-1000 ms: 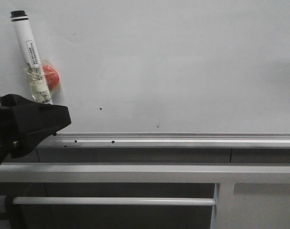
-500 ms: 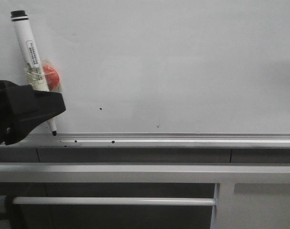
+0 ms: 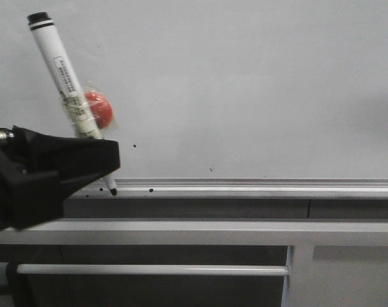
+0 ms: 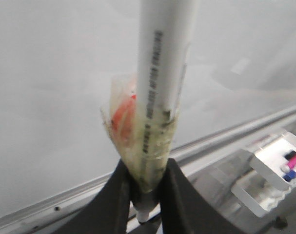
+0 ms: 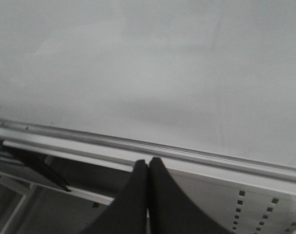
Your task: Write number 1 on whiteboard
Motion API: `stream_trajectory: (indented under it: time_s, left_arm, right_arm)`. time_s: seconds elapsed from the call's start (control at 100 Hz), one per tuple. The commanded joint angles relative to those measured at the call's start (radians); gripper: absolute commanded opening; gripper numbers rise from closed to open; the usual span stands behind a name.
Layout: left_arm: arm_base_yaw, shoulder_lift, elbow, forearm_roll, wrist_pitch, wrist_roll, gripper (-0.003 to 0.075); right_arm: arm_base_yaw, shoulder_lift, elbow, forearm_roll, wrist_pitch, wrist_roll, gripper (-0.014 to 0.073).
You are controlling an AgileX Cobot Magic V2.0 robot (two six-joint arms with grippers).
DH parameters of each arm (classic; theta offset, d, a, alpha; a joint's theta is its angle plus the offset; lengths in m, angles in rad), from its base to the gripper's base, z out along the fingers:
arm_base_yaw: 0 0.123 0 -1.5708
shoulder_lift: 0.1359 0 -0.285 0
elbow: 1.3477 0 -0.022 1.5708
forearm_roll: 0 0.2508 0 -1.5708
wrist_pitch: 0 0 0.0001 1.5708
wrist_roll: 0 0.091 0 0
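Note:
The whiteboard [image 3: 245,89] fills the upper front view, pale and glossy, with a silver rail [image 3: 257,187] along its bottom. No marker stroke of a number 1 shows on it, only tiny dark specks. My left gripper [image 3: 94,160] is shut on a white marker [image 3: 66,77] wrapped with tape and a red piece [image 3: 99,107]; the black tip [image 3: 112,190] points down at the rail. In the left wrist view the fingers [image 4: 113,204] clamp the taped marker [image 4: 160,97]. My right gripper [image 5: 148,163] is shut and empty, in front of the board's lower edge [image 5: 138,144]; it is out of the front view.
Grey metal bars [image 3: 181,231] run below the board's rail, with a thinner rod [image 3: 149,269] lower down. A small metal tray with coloured markers [image 4: 274,170] stands at the edge of the left wrist view. Tiny specks [image 3: 135,146] dot the board.
My left gripper with the marker has moved right and tilted more; the tip went from the board's far left bottom corner along the rail to the right.

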Motion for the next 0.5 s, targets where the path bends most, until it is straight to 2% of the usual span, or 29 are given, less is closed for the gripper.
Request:
stream_trajectory:
  time_s: [0.0, 0.17, 0.27, 0.36, 0.49]
  left_arm:
    - [-0.009, -0.027, -0.016, 0.078, -0.212, 0.035, -0.002]
    - [-0.009, -0.027, -0.022, 0.153, -0.195, 0.108, -0.002]
    - [-0.009, -0.028, -0.049, 0.216, -0.117, 0.11, -0.002]
    - [-0.009, -0.043, -0.104, 0.296, 0.056, 0.125, -0.002]
    - [-0.009, -0.088, -0.225, 0.338, 0.364, 0.208, -0.002]
  right_arm:
    - [0.061, 0.012, -0.065, 0.033, -0.038, -0.111, -0.0064]
    - [0.254, 0.012, -0.106, 0.031, -0.031, -0.216, -0.0064]
    - [0.338, 0.016, -0.115, 0.015, -0.01, -0.229, -0.0064]
    - [0.419, 0.045, -0.125, -0.024, 0.014, -0.229, -0.0064]
    - [0.564, 0.096, -0.152, -0.204, 0.045, -0.229, -0.0063]
